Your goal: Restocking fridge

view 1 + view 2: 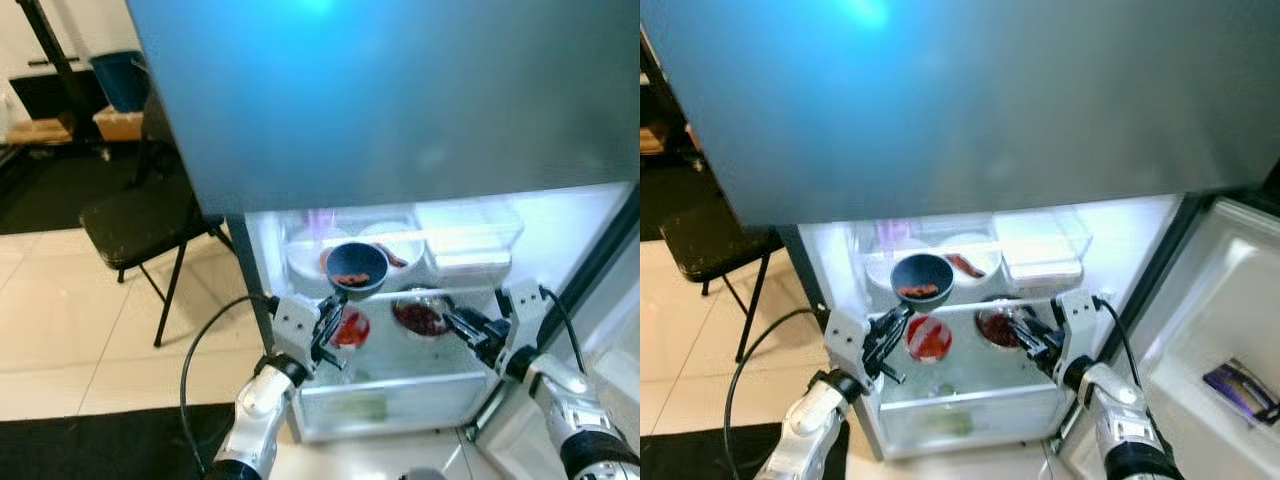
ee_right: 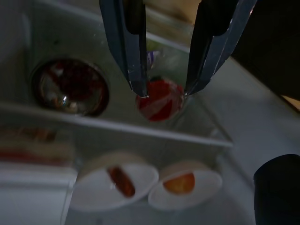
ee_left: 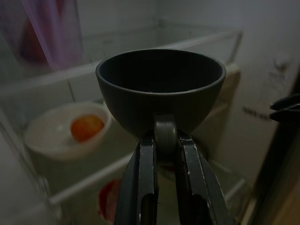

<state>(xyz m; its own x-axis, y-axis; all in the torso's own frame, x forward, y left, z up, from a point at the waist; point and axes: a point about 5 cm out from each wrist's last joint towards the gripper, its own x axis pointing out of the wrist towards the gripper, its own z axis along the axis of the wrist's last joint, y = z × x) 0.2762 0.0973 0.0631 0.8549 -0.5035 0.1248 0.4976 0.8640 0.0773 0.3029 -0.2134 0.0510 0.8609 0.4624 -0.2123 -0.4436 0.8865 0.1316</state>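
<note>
the left gripper [image 3: 161,154] has its fingers clamped on the handle of the dark bowl [image 1: 358,266], holding it just in front of the fridge shelf [image 1: 440,292], handle pointing back toward the robot. the right gripper [image 2: 164,91], fingers apart, hovers beside the glass bowl of red food.

I see fridge interior [image 1: 470,300] glowing bright, washed-out glare on shelves; both wrist views dim, murky, backgrounds soft.

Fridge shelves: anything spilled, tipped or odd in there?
Nothing stands out. The left gripper holds the dark bowl upright by its handle at the glass shelf; white dishes and covered bowls sit level, no spills. The right gripper hovers, jaws open.
</note>
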